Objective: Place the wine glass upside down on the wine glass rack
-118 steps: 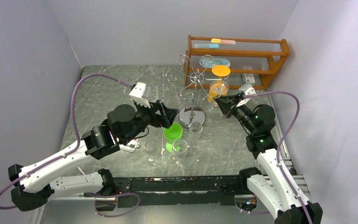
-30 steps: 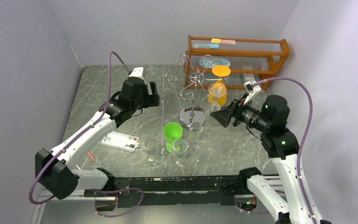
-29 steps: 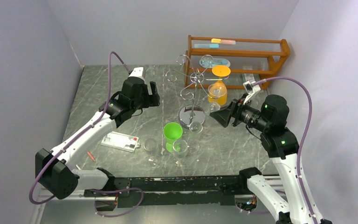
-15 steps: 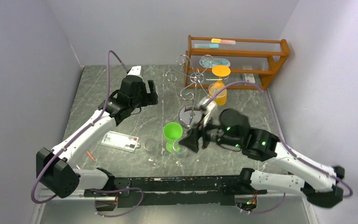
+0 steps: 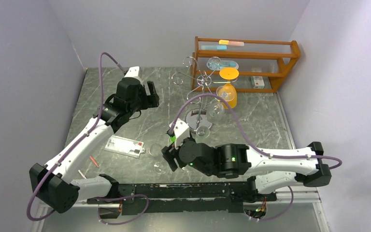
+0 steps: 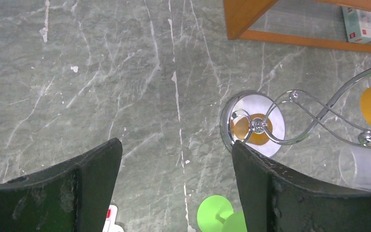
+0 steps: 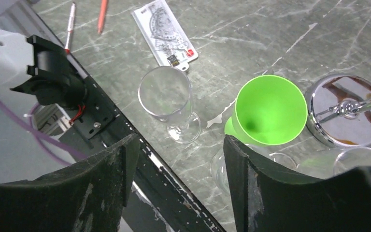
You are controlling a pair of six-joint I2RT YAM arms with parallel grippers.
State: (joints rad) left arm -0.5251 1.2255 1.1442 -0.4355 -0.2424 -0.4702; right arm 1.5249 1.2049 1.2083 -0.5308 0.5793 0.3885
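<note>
The chrome wine glass rack point(image 5: 199, 81) stands mid-table on its mirror disc base point(image 7: 347, 109) point(image 6: 254, 124). An orange glass point(image 5: 228, 94) hangs upside down from one arm, and a clear glass point(image 5: 216, 110) seems to hang beside it. An upright clear wine glass point(image 7: 166, 98) point(image 5: 157, 152) stands near the front edge. A green glass point(image 7: 270, 109) is next to it, and another clear glass point(image 7: 226, 169) is partly hidden behind my right finger. My right gripper point(image 7: 179, 141) point(image 5: 168, 155) hovers open over these glasses, holding nothing. My left gripper point(image 6: 176, 147) point(image 5: 150, 95) is open and empty, high and left of the rack.
A brown wooden shelf point(image 5: 245, 64) stands at the back right. A white card point(image 5: 124, 146) and pens point(image 7: 101, 13) lie front left. The black front rail point(image 7: 125, 140) runs right under my right gripper. One more clear glass point(image 5: 203, 131) stands by the rack base.
My right arm has swung from the right of the rack across to the front, over the standing glasses. My left gripper has drifted slightly back and left, still open.
</note>
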